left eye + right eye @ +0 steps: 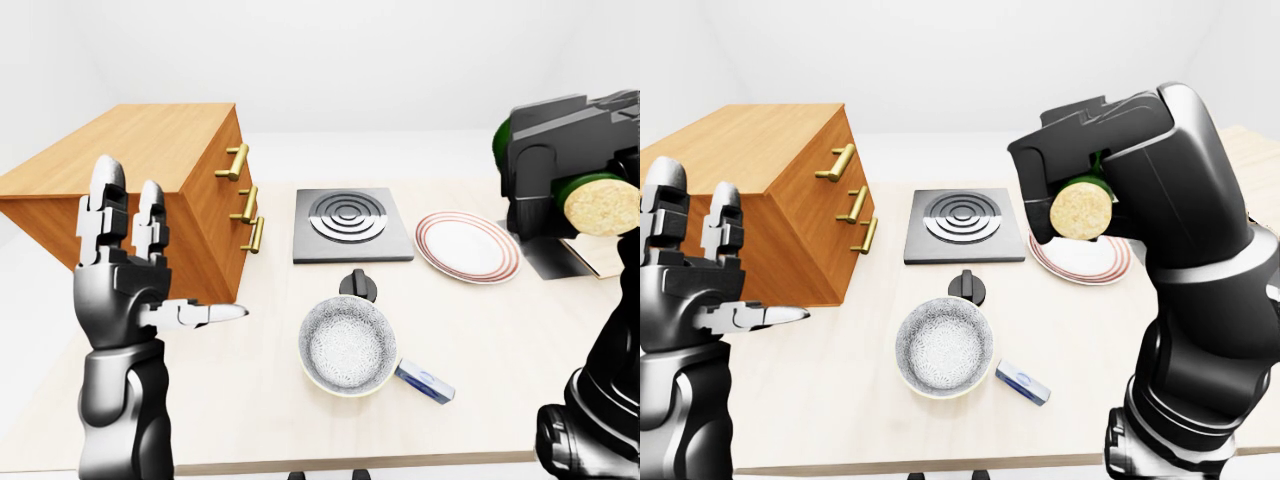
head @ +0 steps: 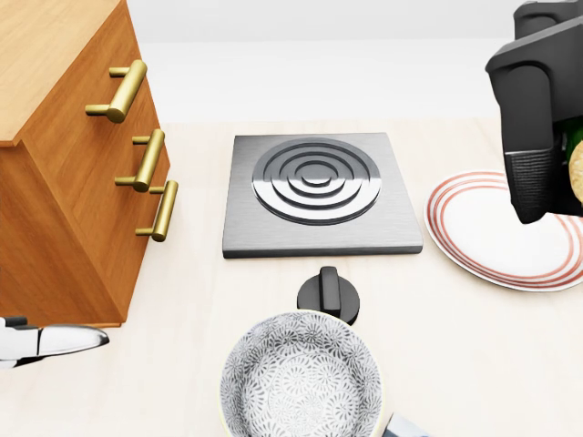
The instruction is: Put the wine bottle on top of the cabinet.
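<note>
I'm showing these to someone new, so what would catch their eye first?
First, the big dark right hand raised at the right of the right-eye view, its fingers closed round a green bottle whose cork end faces the camera. Next, the left hand, open and upright at the left of the left-eye view beside the wooden cabinet. Between them on the table sit a hob, a plate and a patterned bowl.

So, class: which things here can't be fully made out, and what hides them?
- Wine bottle: right hand covers all but the cork end, right-eye view.
- Plate: cut by the head view's right edge and that hand.
- Bowl: cut by the head view's bottom edge.
</note>
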You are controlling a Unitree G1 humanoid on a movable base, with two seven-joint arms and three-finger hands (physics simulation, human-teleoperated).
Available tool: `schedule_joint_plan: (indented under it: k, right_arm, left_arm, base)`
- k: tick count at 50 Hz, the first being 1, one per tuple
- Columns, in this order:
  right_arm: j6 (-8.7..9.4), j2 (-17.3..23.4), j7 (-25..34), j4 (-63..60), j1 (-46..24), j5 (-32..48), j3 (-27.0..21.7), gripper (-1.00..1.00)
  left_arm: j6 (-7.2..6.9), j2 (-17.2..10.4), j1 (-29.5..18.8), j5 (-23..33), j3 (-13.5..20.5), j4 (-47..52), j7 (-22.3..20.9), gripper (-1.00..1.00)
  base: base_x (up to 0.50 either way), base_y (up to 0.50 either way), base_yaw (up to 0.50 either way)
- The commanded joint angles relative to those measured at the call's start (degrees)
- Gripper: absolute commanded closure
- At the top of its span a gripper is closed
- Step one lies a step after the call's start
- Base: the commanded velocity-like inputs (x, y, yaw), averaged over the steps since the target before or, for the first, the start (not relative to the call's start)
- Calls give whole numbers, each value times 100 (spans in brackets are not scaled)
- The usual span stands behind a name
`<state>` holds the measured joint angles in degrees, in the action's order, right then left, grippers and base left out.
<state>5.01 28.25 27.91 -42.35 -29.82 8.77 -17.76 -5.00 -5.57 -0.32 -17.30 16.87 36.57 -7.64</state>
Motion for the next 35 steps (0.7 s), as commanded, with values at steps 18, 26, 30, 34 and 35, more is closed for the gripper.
schedule_joint_plan:
  k: [18, 26, 30, 34, 35]
  right_arm:
    - [-1, 441, 319, 2226, -1911, -397, 421, 100]
    - [-1, 651, 384, 3106, -2378, -356, 547, 100]
    - [-1, 589, 405, 3425, -2512, -369, 508, 100]
    - [-1, 618, 407, 3658, -2674, -406, 484, 100]
    - [-1, 624, 405, 3683, -2686, -408, 492, 100]
  left_arm:
    - [0, 15, 128, -112, 168, 463, -28, -100]
    - [0, 15, 94, -113, 180, 535, 2, -100]
    - [0, 30, 101, -86, 135, 548, 7, -100]
    - [0, 33, 102, -81, 123, 616, 17, -100]
    - [0, 31, 91, -78, 122, 612, 23, -100]
  base:
    - [0, 0, 0]
    - [0, 0, 0]
    - [0, 0, 0]
    - [0, 0, 0]
    - [0, 0, 0]
